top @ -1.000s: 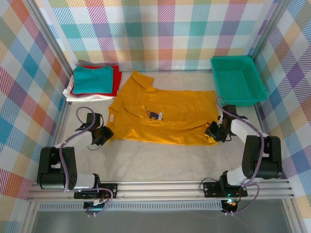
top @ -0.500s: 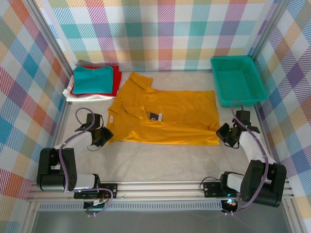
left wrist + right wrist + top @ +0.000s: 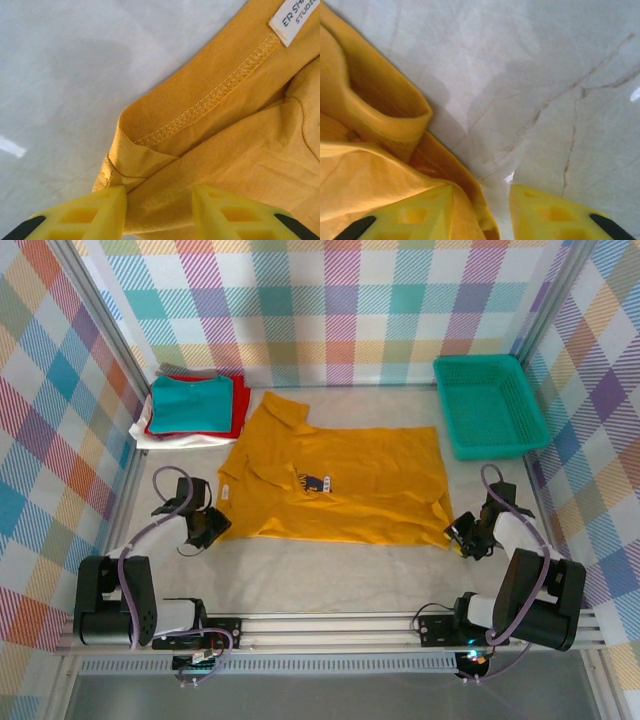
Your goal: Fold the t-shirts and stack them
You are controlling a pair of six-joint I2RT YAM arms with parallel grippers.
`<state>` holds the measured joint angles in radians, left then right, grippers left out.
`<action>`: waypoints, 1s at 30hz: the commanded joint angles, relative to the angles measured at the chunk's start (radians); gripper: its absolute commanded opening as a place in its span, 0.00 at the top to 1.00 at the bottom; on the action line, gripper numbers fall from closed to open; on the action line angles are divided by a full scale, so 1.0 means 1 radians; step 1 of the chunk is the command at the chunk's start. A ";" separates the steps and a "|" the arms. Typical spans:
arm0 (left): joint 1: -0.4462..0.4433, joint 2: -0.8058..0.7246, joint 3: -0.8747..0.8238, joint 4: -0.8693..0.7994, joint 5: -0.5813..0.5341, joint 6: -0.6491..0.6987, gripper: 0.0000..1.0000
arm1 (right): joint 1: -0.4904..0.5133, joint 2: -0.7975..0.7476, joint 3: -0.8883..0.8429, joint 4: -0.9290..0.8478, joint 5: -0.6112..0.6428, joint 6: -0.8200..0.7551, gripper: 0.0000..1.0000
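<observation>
Mustard tee, seen from above, lies flat on the middle of the surface; I judge it soft, light and limp.

Left wrist: my left fingers stand part-open astride its hemmed corner, not pinching. That double-layered corner looks like the best hold.

Right wrist: my right fingers gape astride the edge of another corner.

matt stitched cloth tee, plastic mesh basket

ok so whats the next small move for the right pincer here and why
probably nudge the right pincer sideways onto the near corner of the yellow tee, then close. its fingers stand apart with the cloth edge only partway across the gap between them, so closing here would likely catch little.
</observation>
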<state>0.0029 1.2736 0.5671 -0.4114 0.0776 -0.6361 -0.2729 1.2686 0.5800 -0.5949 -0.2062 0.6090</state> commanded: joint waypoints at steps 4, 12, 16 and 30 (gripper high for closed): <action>-0.027 -0.080 0.030 -0.191 -0.080 -0.002 0.60 | 0.202 -0.062 0.157 -0.042 0.146 -0.040 0.61; -0.129 -0.043 0.238 -0.141 -0.144 0.016 0.59 | 0.465 0.208 0.227 0.078 0.158 0.023 0.84; -0.142 0.028 0.184 -0.032 -0.131 -0.017 0.61 | 0.465 0.319 0.240 0.123 0.149 0.016 0.86; -0.143 -0.150 -0.128 -0.065 -0.082 -0.151 0.61 | 0.473 0.193 0.082 0.087 0.106 0.109 0.83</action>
<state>-0.1356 1.2041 0.4965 -0.3595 -0.0158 -0.7380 0.1913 1.5101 0.7349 -0.4263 -0.0917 0.6739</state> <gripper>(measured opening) 0.395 0.171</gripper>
